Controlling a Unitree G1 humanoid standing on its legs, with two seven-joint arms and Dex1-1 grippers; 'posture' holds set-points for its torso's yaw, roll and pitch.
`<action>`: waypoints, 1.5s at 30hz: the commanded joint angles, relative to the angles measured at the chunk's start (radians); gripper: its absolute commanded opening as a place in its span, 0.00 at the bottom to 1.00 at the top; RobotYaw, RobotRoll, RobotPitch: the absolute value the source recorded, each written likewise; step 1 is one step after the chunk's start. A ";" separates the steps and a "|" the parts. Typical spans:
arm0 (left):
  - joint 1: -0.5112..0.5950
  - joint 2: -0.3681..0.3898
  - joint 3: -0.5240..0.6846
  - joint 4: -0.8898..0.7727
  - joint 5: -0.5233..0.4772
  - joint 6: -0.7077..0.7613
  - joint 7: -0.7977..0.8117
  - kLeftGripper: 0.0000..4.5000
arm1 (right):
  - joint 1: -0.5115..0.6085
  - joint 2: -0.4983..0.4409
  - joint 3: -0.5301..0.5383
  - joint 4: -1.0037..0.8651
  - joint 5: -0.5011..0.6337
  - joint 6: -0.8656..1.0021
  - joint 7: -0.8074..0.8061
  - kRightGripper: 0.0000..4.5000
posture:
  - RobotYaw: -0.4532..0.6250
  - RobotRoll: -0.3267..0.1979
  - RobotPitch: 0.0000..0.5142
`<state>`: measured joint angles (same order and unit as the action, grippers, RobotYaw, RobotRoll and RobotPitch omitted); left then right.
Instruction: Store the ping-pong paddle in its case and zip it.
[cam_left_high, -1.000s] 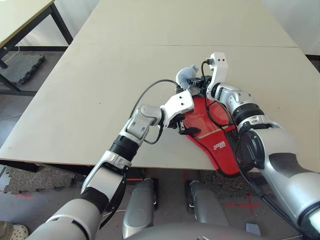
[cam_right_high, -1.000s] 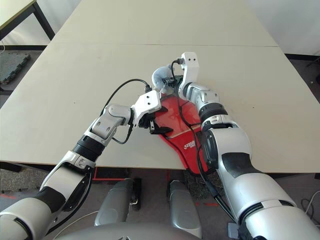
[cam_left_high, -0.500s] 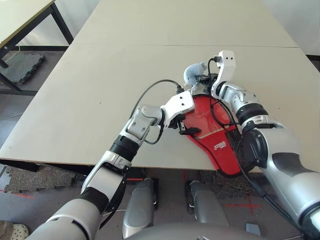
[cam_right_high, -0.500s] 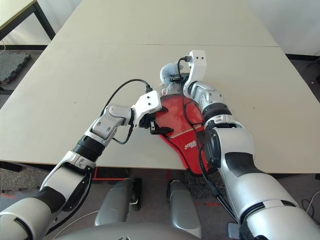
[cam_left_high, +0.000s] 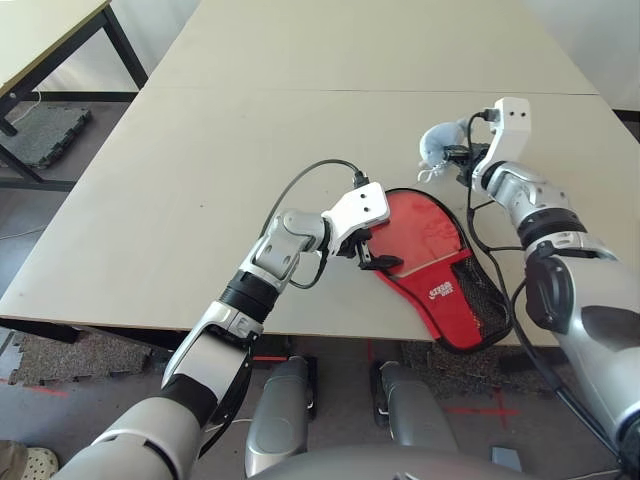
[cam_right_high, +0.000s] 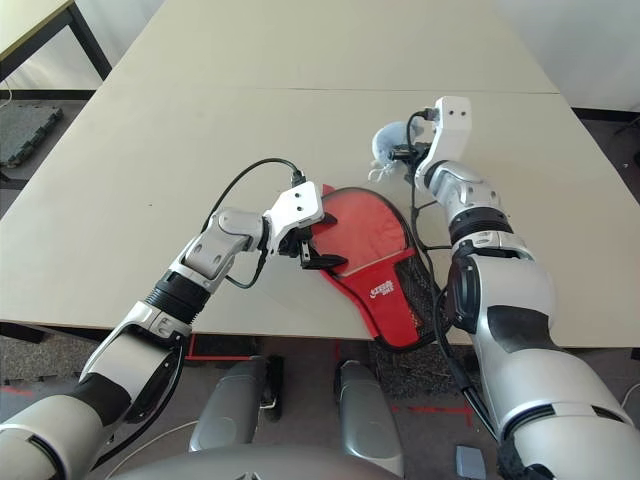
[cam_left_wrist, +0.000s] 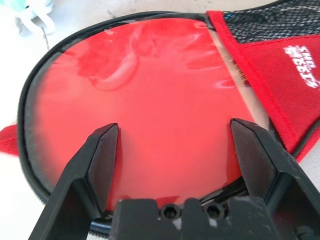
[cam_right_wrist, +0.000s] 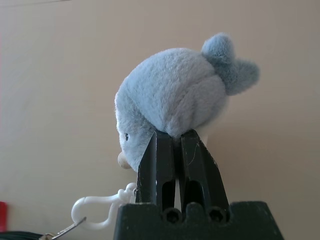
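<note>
Right gripper pinches a grey-blue plush toy, upper right.
Left gripper gapes empty over the round red-faced paddle in its red fabric case, centre.

Both eye views look forward and down from the head over the bench, sharing the same scene: both arms and the case. Left wrist view sits very close above the case's red face, looking along its jaws. Right wrist view faces a grey plush toy close up, bench behind.
</note>
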<state>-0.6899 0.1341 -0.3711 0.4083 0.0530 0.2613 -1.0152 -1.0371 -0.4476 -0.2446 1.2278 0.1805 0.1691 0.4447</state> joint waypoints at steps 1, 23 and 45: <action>0.023 -0.003 -0.047 0.039 0.012 0.014 -0.012 1.00 | 0.025 -0.062 -0.009 0.000 -0.013 -0.020 0.008 0.01 | 0.46 0.62 0.32; -0.018 -0.045 -0.061 0.119 0.009 -0.028 -0.005 1.00 | 0.506 -0.338 0.110 -0.767 0.064 0.454 0.524 0.01 | 0.41 0.62 0.34; -0.052 -0.060 -0.081 0.215 0.045 -0.082 0.018 1.00 | 0.692 -0.527 0.105 -0.917 0.131 0.536 0.630 0.01 | 0.39 0.62 0.34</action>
<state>-0.7622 0.0672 -0.4149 0.5683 0.0548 0.1601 -1.0126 -0.3842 -0.9464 -0.1440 0.3306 0.3097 0.6801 1.0439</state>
